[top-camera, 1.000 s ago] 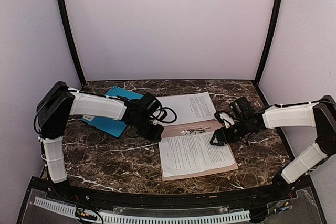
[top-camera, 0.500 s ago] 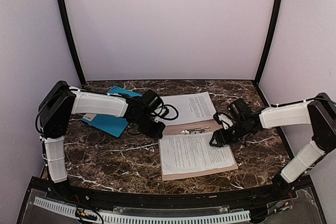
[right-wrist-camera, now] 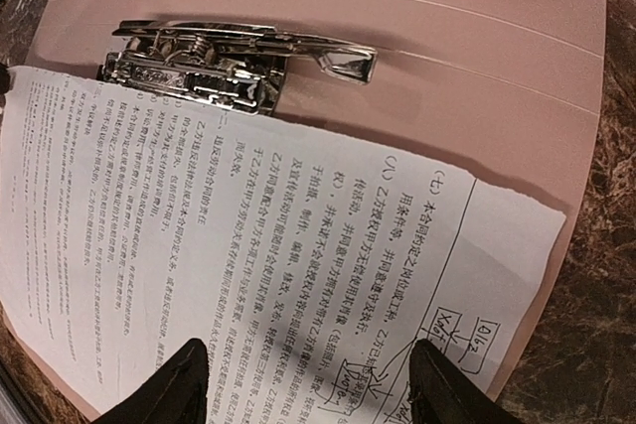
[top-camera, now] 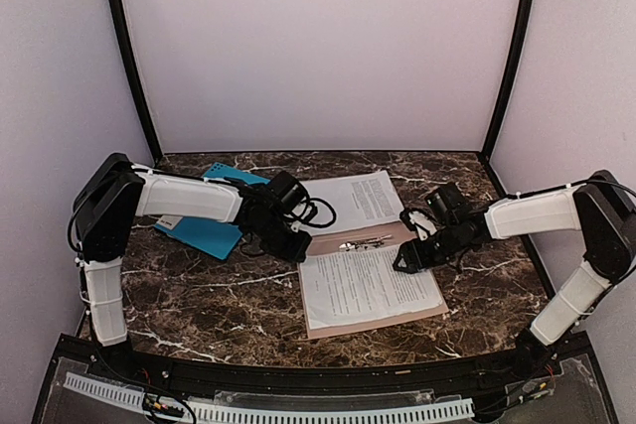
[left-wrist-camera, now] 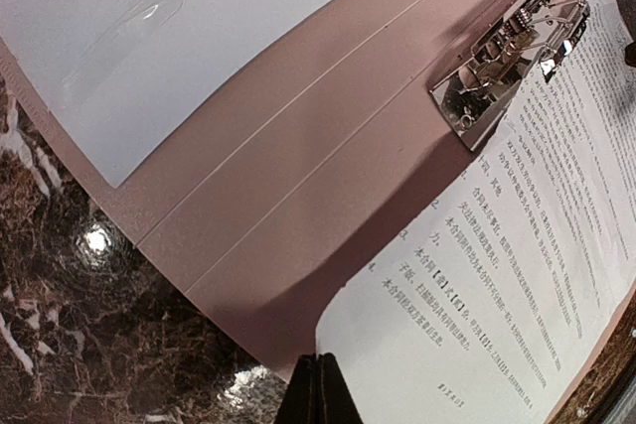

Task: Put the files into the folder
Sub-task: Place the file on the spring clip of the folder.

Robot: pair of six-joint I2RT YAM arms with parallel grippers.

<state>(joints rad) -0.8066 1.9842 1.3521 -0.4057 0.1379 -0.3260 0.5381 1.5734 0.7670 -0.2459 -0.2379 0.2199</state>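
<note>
A: Left end effector (top-camera: 297, 249)?
B: Closed on the files' left edge, tip at the left edge of the folder (top-camera: 396, 234).
A: Files (top-camera: 368, 287)?
B: On the open folder on the worktop (top-camera: 199, 285), below the clip (top-camera: 364, 242).
A: Right end effector (top-camera: 404, 261)?
B: Fairly wide, over the sheet's right edge, holding nothing.

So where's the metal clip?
Top view, centre: the clip lies on the fold of the open tan folder, at the far edge of the printed sheet.
</note>
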